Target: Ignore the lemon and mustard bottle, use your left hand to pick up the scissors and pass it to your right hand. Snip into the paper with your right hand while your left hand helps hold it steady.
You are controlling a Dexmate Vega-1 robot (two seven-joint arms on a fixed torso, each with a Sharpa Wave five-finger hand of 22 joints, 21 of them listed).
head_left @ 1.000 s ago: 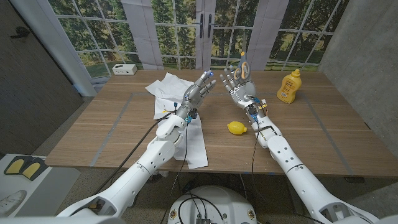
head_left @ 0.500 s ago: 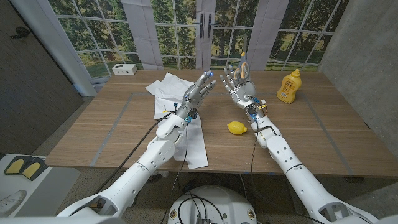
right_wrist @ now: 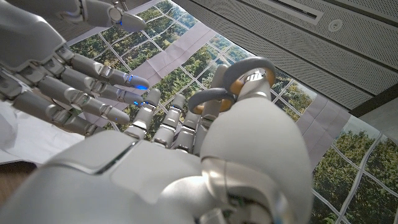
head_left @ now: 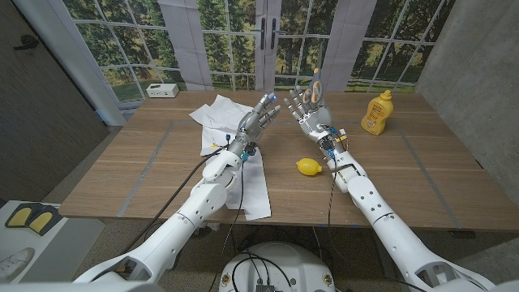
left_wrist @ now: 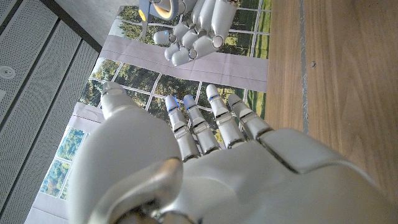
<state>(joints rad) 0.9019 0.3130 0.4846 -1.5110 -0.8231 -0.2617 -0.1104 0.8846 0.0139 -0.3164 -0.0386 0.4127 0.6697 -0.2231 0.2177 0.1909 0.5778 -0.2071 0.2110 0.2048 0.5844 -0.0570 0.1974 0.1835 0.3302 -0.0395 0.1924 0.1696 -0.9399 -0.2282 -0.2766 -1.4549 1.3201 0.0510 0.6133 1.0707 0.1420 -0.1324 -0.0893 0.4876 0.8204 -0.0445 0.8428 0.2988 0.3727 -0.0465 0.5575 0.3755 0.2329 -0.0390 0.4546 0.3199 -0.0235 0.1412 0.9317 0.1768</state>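
Above the middle of the worktop, both hands are raised and face each other, close together but with a gap visible between them in the head view.

Right hand: holds the scissors, whose blades stick up past the fingers, above the grey-and-yellow handle loops. In the right wrist view the loops sit among the curled fingers of that hand, the thumb at one loop. The blades show above the hand; I cannot tell whether they are parted.

Left hand: fingers straight and a little apart, nothing in it, palm turned toward the right hand. The left wrist view shows its palm side with the fingers reaching toward the right hand's curled fingers, and a scissor loop at the frame edge.

Paper: white sheets on the worktop under and behind the left forearm, one crumpled sheet toward the far side and one long flat sheet running to the near edge. Neither hand touches it.

Lemon: on the worktop just beside the right wrist. Mustard bottle: upright toward the far right, well apart from the hands. A small white box stands at the far left edge.
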